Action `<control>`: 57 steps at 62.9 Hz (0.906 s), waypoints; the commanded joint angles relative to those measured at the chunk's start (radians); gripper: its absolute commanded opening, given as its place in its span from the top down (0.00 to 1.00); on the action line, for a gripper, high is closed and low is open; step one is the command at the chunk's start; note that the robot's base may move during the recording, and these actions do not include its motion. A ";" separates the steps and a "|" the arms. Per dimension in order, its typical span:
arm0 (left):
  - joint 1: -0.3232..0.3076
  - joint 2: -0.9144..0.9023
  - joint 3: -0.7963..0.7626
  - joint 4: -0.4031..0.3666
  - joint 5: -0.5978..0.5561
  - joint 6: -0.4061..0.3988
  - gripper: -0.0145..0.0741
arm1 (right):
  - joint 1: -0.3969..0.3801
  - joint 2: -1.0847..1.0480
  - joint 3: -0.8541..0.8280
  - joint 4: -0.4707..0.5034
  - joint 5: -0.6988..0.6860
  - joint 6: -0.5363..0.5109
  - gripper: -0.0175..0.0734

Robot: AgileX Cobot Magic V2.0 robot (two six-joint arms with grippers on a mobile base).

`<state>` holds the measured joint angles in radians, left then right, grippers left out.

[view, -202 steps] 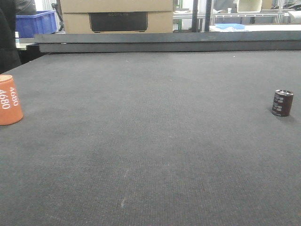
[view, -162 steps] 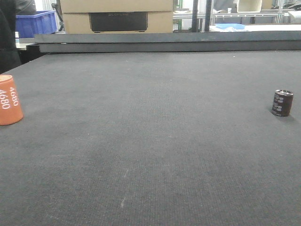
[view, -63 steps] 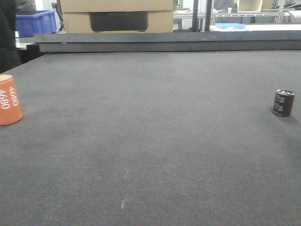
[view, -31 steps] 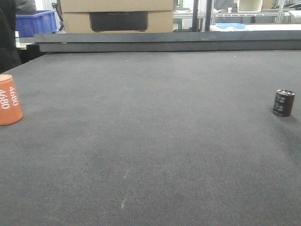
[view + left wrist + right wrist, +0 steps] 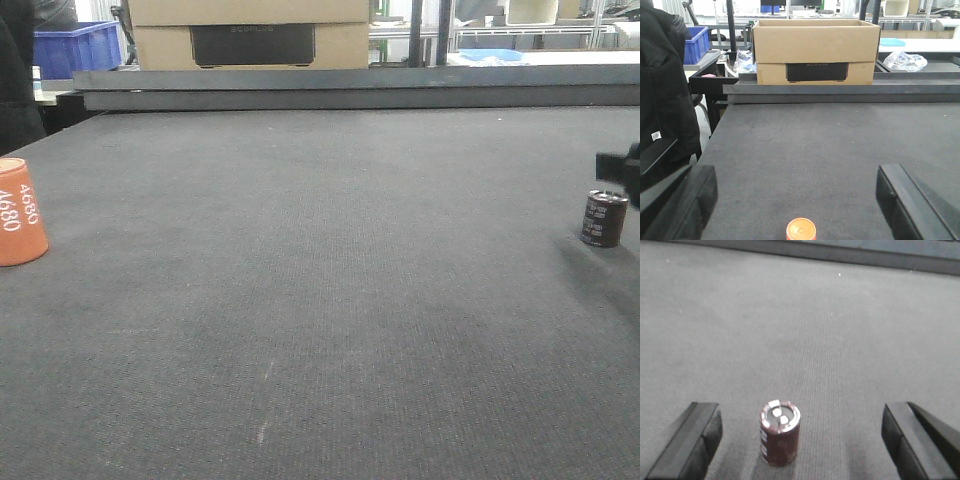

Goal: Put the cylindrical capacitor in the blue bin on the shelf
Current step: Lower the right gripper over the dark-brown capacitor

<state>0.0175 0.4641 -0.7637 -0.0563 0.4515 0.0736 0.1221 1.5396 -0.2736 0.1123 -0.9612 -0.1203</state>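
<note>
The cylindrical capacitor [image 5: 604, 218] stands upright on the dark mat near the right edge. It is dark brown with a silvery top and terminals. In the right wrist view the capacitor [image 5: 780, 432] sits between the wide-apart fingers of my right gripper [image 5: 800, 416], nearer the left finger [image 5: 692, 440], touching neither. A black part of the right arm [image 5: 620, 168] shows just above it. My left gripper [image 5: 796, 187] is open over the mat, holding nothing. A blue bin [image 5: 75, 48] stands far back left. Metal shelving is in view far back.
An orange cylinder [image 5: 20, 212] printed 4680 stands at the mat's left edge; it shows as the orange cylinder [image 5: 801, 230] just below my left fingers. A cardboard box [image 5: 815, 50] sits behind the mat's raised far edge [image 5: 350, 92]. A black [image 5: 665, 85] jacket hangs at the left.
A black part of the right arm has come into the front view at the right edge, above the capacitor. The capacitor and the orange cylinder stand where they were.
</note>
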 commanded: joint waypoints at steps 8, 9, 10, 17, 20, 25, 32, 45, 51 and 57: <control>-0.005 0.004 -0.006 -0.010 -0.012 -0.006 0.22 | 0.001 0.127 -0.067 -0.010 -0.078 0.024 0.20; -0.005 0.004 -0.006 -0.010 -0.012 -0.006 0.22 | 0.001 0.137 -0.073 -0.012 -0.078 0.024 0.20; -0.005 0.004 -0.006 -0.010 -0.012 -0.006 0.22 | 0.001 0.142 -0.081 -0.012 -0.078 0.024 0.20; -0.005 0.004 -0.006 -0.010 -0.012 -0.006 0.22 | 0.001 0.185 -0.125 -0.012 -0.073 0.024 0.20; -0.005 0.004 -0.006 -0.010 -0.012 -0.006 0.22 | 0.001 0.195 -0.138 -0.012 -0.061 0.024 0.20; -0.005 0.004 -0.006 -0.010 -0.012 -0.006 0.22 | 0.001 0.218 -0.160 -0.012 -0.045 0.024 0.20; -0.005 0.004 -0.006 -0.010 -0.012 -0.006 0.22 | 0.001 0.255 -0.183 -0.012 -0.041 0.024 0.20; -0.005 0.004 -0.006 -0.010 -0.012 -0.006 0.22 | 0.001 0.312 -0.189 -0.012 -0.041 0.024 0.20; -0.005 0.004 -0.006 -0.010 -0.012 -0.006 0.22 | 0.001 0.319 -0.189 -0.012 -0.043 0.024 0.24; -0.005 0.004 -0.006 -0.010 -0.012 -0.006 0.22 | 0.001 0.321 -0.189 -0.012 -0.050 0.024 0.43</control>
<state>0.0175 0.4641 -0.7637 -0.0563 0.4515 0.0736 0.1221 1.8560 -0.4598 0.1084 -0.9835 -0.0981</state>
